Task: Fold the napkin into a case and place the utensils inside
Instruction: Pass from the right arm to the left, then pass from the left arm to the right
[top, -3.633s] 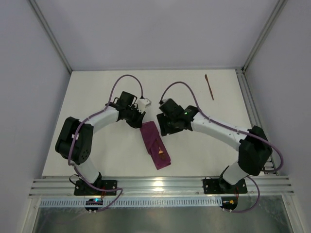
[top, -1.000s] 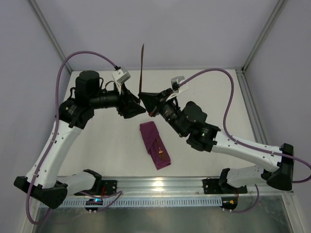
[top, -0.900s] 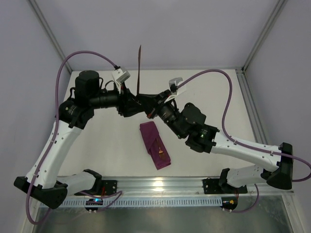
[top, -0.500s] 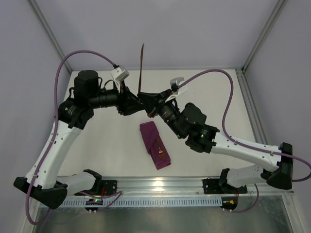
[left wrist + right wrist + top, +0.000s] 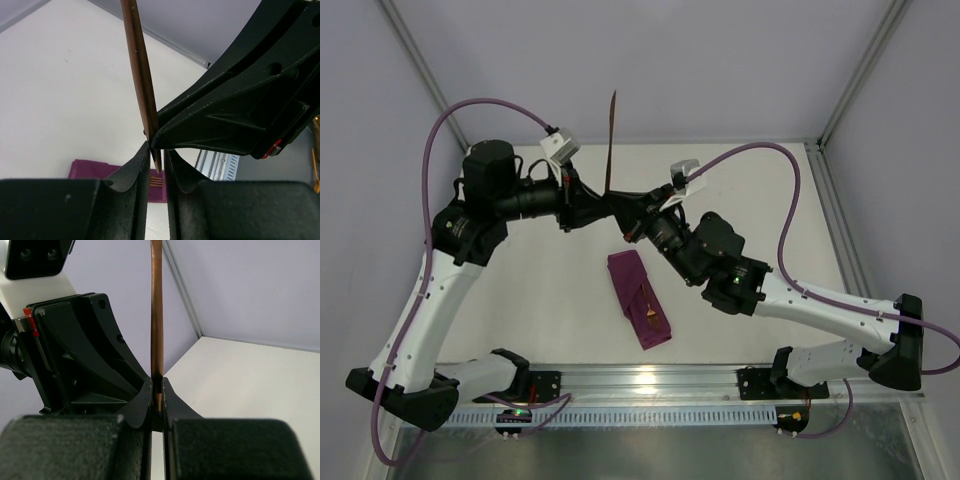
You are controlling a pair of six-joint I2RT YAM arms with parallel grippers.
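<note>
- The right jaws were pressed shut on the low end of the knife (image 5: 156, 305), and the thin copper strip rose upright from between them.
- The left jaws stood a sliver apart, one on each side of that same low end and right up against the right jaws. We could not tell whether they pinched the metal or only flanked it.
- Both arms met in mid-air above the far half of the surface (image 5: 540, 300), with the knife's free end pointing upward.
- The case (image 5: 640, 312), the magenta cloth folded to a narrow oblong, lay slantwise on the surface nearer the arm bases, well below the knife and apart from it.
- A glint of copper at its diagonal flap we took for the fork (image 5: 649, 316), already tucked inside.
- We judged the knife light, stiff and smooth, and likely to swivel or slip in a pinch on so little of its length. A hold across its flat faces, further up from the very end, looked the surer one.
- We judged the case soft and limp. Its mouth might sag shut or drag along under a sliding blade, so the flap's edge looked the place to steady it.
- We could read no brand, label or writing in any view.
</note>
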